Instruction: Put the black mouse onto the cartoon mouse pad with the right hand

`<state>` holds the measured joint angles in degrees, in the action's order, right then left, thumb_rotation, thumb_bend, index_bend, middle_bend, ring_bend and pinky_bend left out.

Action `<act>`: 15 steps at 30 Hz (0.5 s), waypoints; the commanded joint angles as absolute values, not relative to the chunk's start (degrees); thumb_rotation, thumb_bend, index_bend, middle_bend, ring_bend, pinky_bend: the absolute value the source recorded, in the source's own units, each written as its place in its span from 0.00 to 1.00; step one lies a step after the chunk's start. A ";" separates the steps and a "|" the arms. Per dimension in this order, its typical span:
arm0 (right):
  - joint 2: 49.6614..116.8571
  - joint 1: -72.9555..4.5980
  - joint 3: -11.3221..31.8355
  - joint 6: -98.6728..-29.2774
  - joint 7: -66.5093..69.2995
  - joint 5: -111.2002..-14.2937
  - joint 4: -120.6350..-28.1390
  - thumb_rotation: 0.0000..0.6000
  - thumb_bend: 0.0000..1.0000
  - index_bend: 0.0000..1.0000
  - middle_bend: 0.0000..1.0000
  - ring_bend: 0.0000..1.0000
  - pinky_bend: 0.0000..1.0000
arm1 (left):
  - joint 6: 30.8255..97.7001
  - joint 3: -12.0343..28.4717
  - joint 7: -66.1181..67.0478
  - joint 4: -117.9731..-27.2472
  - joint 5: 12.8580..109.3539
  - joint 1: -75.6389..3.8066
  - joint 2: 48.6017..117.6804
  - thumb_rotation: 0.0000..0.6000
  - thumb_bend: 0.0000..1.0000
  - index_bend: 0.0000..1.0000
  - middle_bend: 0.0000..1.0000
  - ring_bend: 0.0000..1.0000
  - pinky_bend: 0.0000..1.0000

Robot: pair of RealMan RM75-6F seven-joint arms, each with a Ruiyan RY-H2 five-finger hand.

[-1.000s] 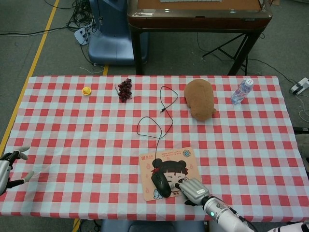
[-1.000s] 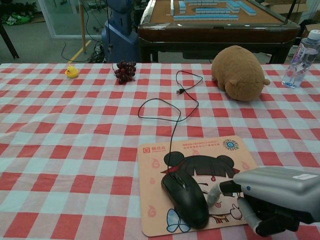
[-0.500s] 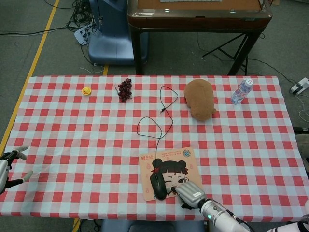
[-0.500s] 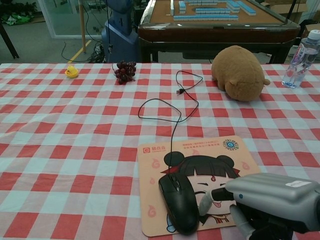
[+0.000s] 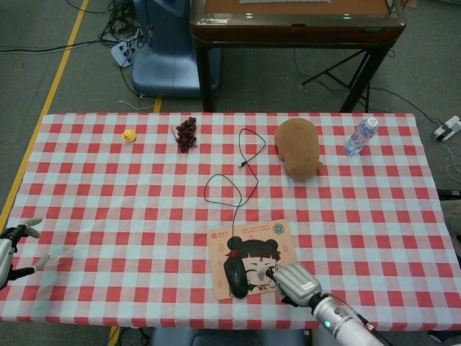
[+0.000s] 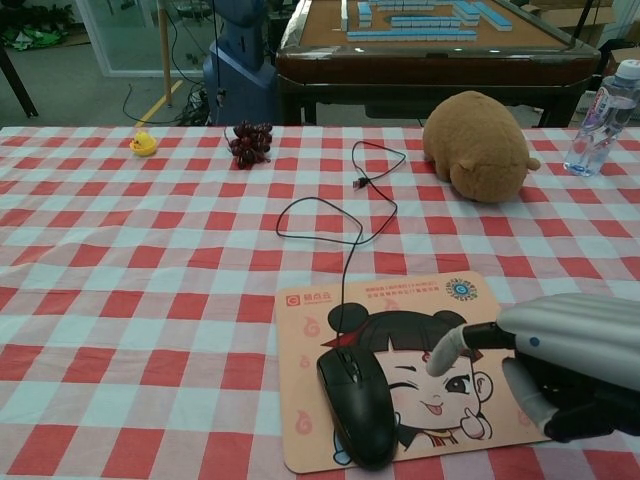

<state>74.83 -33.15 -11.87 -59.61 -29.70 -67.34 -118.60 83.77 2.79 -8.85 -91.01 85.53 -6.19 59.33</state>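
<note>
The black mouse [image 5: 236,276] [image 6: 357,405] lies on the left part of the cartoon mouse pad [image 5: 253,236] [image 6: 310,330], its cable running up the table. My right hand [image 5: 295,282] [image 6: 565,365] hovers over the pad's right side with its fingers apart and nothing in it. One fingertip [image 6: 438,360] points toward the mouse and a gap shows between them. My left hand [image 5: 14,245] hovers at the table's far left edge with its fingers spread and empty; only the head view shows it.
A brown plush toy [image 5: 298,148] [image 6: 478,143] and a water bottle [image 5: 360,135] [image 6: 600,105] stand at the back right. Dark grapes [image 5: 186,133] [image 6: 249,142] and a small yellow duck [image 5: 129,135] [image 6: 144,144] sit at the back left. The mouse cable [image 5: 230,184] loops mid-table.
The mouse slid slightly left and turned slightly clockwise on the pad, then stayed. My right hand has lifted away from the mouse. The left hand has not moved.
</note>
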 commanded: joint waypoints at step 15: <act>67.59 -16.32 -12.00 -87.17 -35.12 -83.74 -112.09 1.00 0.36 0.26 0.56 0.52 0.79 | 82.90 1.98 -5.28 -92.06 87.16 -7.02 60.47 1.00 0.22 0.29 0.44 0.38 0.55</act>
<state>68.58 -17.74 -12.30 -85.80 -35.41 -82.57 -113.36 82.83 2.02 -5.37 -91.99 87.08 -7.00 60.43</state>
